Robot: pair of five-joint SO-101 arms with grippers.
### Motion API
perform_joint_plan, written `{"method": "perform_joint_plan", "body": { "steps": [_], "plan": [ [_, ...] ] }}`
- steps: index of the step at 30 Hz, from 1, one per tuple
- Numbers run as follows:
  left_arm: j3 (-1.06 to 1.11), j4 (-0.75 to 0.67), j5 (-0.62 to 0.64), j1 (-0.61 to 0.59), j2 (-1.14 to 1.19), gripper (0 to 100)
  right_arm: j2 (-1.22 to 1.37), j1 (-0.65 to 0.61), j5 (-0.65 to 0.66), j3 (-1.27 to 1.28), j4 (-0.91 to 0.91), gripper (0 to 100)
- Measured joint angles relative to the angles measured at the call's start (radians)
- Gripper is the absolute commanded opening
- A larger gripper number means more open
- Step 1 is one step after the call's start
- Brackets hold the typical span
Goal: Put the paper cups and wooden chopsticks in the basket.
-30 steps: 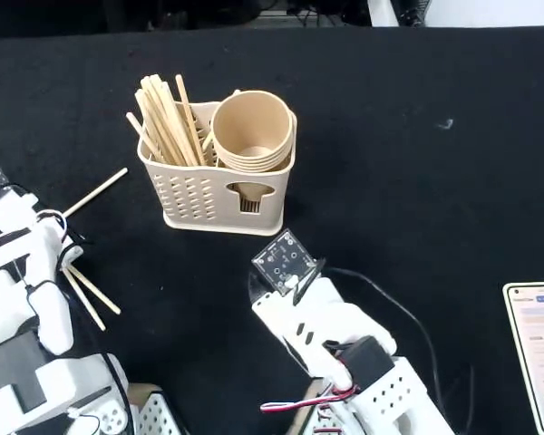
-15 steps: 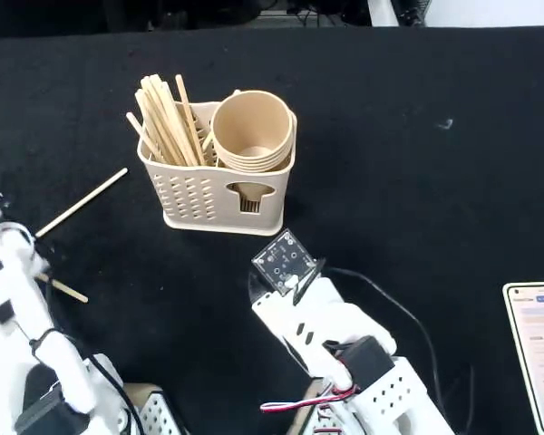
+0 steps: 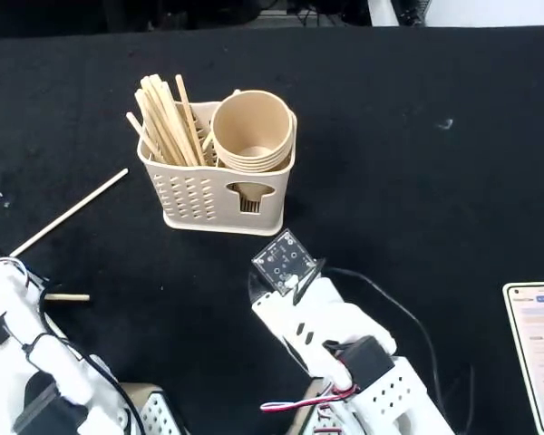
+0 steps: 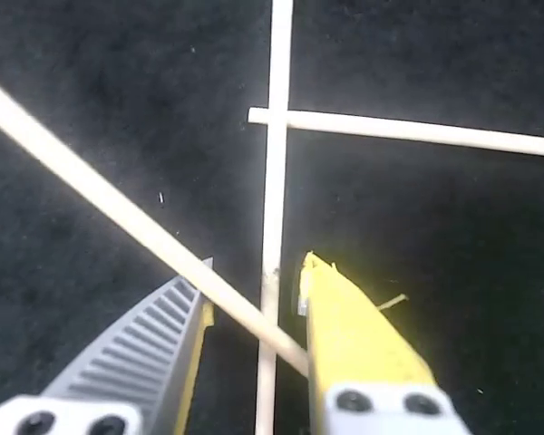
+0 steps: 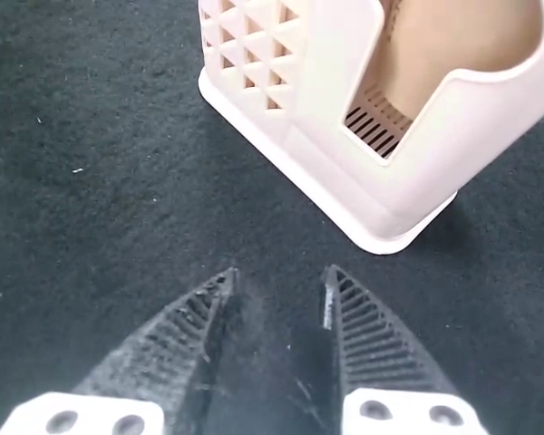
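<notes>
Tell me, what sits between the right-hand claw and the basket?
Just bare black tabletop separates the right gripper from the basket, seen in the right wrist view.

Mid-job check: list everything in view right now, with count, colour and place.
basket: one, cream, perforated, on the table beyond the arms.
paper cups: one nested stack, count unclear, tan, in the basket's right compartment.
bundled chopsticks: many, light wood, leaning in the basket's left compartment.
loose chopsticks: three, light wood, lying crossed on the table under the left claw.
screen device: one, white, at the table's right edge.
table: one, black.
left claw: one grey and one yellow finger, open, over the loose chopsticks, one running between its fingers.
right claw: dark fingers, open, low over the table, facing the basket's front.
</notes>
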Motion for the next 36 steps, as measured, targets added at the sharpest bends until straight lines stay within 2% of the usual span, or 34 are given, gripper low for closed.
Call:
{"method": "perform_joint_plan", "body": {
  "steps": [4, 9, 12, 16, 22, 25, 30, 36],
  "plan": [
    [0.014, -0.071, -0.018, 0.000, 0.011, 16, 0.000, 0.000, 0.000, 0.000, 0.000, 14.9],
    [0.075, -0.083, -0.230, 0.052, 0.018, 16, 0.000, 0.000, 0.000, 0.000, 0.000, 14.9],
    [0.084, -0.091, -0.272, 0.052, 0.017, 16, 0.000, 0.000, 0.000, 0.000, 0.000, 14.9],
    [0.087, -0.058, -0.273, 0.052, -0.012, 16, 0.000, 0.000, 0.000, 0.000, 0.000, 14.9],
    [0.058, 0.164, -0.189, 0.049, -0.087, 16, 0.000, 0.000, 0.000, 0.000, 0.000, 14.9],
    [0.054, 0.222, -0.172, 0.043, -0.117, 16, 0.000, 0.000, 0.000, 0.000, 0.000, 14.9],
    [0.084, 0.173, -0.184, -0.020, -0.130, 16, 0.000, 0.000, 0.000, 0.000, 0.000, 14.9],
    [0.092, 0.084, -0.186, -0.153, -0.130, 16, 0.000, 0.000, 0.000, 0.000, 0.000, 14.9]
  ]
}}
